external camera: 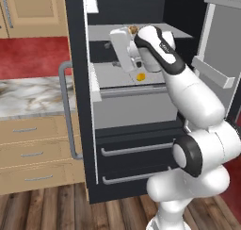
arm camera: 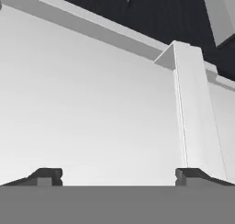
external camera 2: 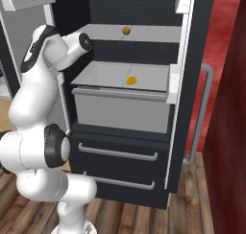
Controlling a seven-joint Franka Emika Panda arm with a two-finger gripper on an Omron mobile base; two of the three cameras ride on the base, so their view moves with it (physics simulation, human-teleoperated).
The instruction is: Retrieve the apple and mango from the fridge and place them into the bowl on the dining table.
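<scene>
A: Where is the mango (external camera 2: 131, 79) sitting right now?

B: It is lying on the grey middle shelf (external camera 2: 115, 75) of the fridge (external camera 2: 139, 7), a little above the centre of the right base view. In the left base view it is showing as a small yellow-orange spot (external camera: 140, 76) just below the robot's hand, near the middle of the frame.

A: And the round brownish fruit (external camera 2: 126, 30)?

B: That one is resting on the upper shelf (external camera 2: 144, 34), near the top centre of the right base view, well apart from the mango. I cannot tell what fruit it is.

A: How is the gripper (arm camera: 119, 175) standing?

B: Its two dark fingertips (arm camera: 46, 176) are standing wide apart at the bottom of the hand view, gripping nothing. They are facing a pale grey panel crossed by an upright ridge right of centre.

A: What else is showing?

B: The fridge doors are hanging open. Its two lower drawers (external camera: 136, 163) are sitting shut in the lower middle of the left base view. A marble countertop (external camera: 33, 98) over tan drawers is showing at the left edge.
</scene>
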